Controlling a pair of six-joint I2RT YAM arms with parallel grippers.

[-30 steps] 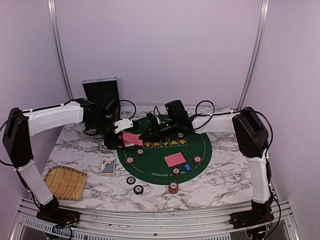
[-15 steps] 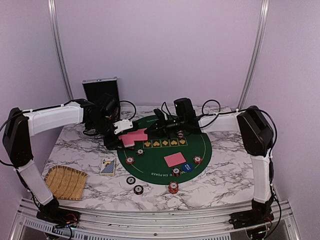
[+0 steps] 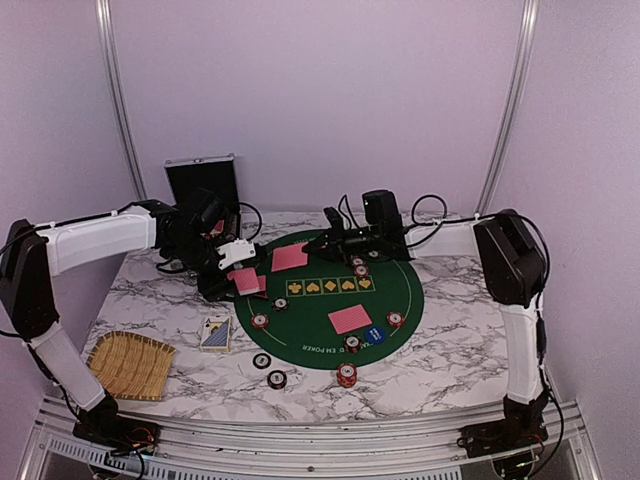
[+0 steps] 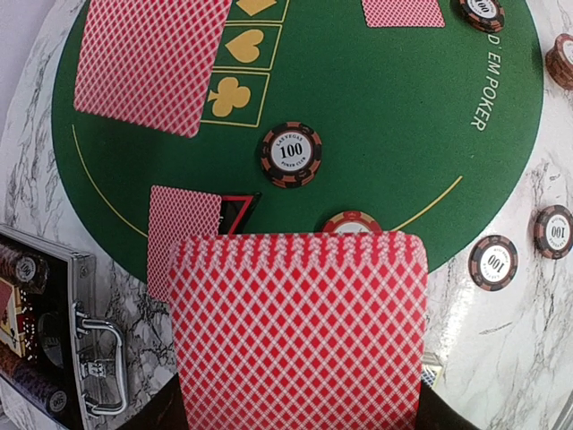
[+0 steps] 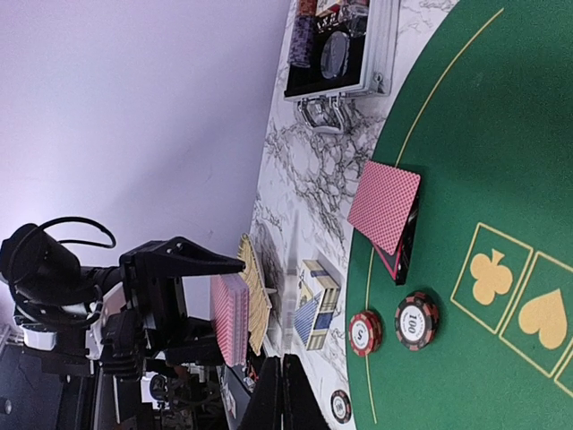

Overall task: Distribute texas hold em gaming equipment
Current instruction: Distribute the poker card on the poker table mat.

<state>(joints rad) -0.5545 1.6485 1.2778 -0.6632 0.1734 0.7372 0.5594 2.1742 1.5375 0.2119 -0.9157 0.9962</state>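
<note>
Marble table [image 3: 450,370] holds one green mat [image 3: 320,330], at least eight poker chips [image 3: 259,321] and one blue dealer button [image 3: 375,334]. Left gripper [image 3: 232,270] clamps the deck [image 4: 295,331] beside the mat; right gripper [image 3: 318,248] pinches one card [image 3: 290,257] above it.

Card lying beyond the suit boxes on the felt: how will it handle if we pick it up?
That card lies flat on the green mat with no lifted edge showing, so a top pinch would probably slip off; sliding it looks easier. It looks thin: likely light and bendy once held.
</note>
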